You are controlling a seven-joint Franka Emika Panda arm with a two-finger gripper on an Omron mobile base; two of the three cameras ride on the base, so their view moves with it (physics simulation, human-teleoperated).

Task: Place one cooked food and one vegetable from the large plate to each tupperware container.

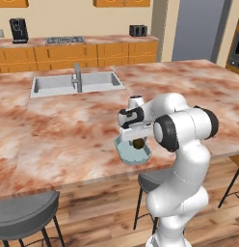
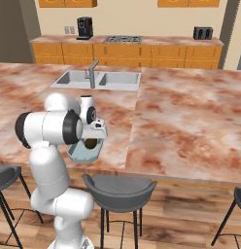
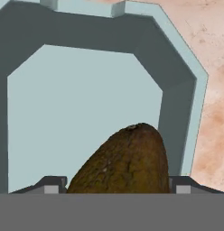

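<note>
My gripper (image 1: 137, 139) hangs just over the tupperware container (image 1: 132, 156), a pale tub with slanted corners that sits at the near edge of the marble island. The gripper is shut on a brown, rough-skinned avocado (image 1: 138, 144). In the hand view the avocado (image 3: 127, 162) sits between the two dark fingertips (image 3: 50, 184) and above the tub's bare floor, with the tub's rim (image 3: 195, 90) to the right. From the right base view the avocado (image 2: 91, 143) hangs low inside the container (image 2: 82, 154). The large plate is out of view.
A sink (image 1: 75, 83) with a faucet (image 1: 77, 77) is set into the island behind the arm. Grey stools (image 1: 25, 212) (image 2: 120, 189) stand below the counter's front edge. A back counter holds a coffee machine (image 2: 84, 27) and a toaster (image 2: 202, 33).
</note>
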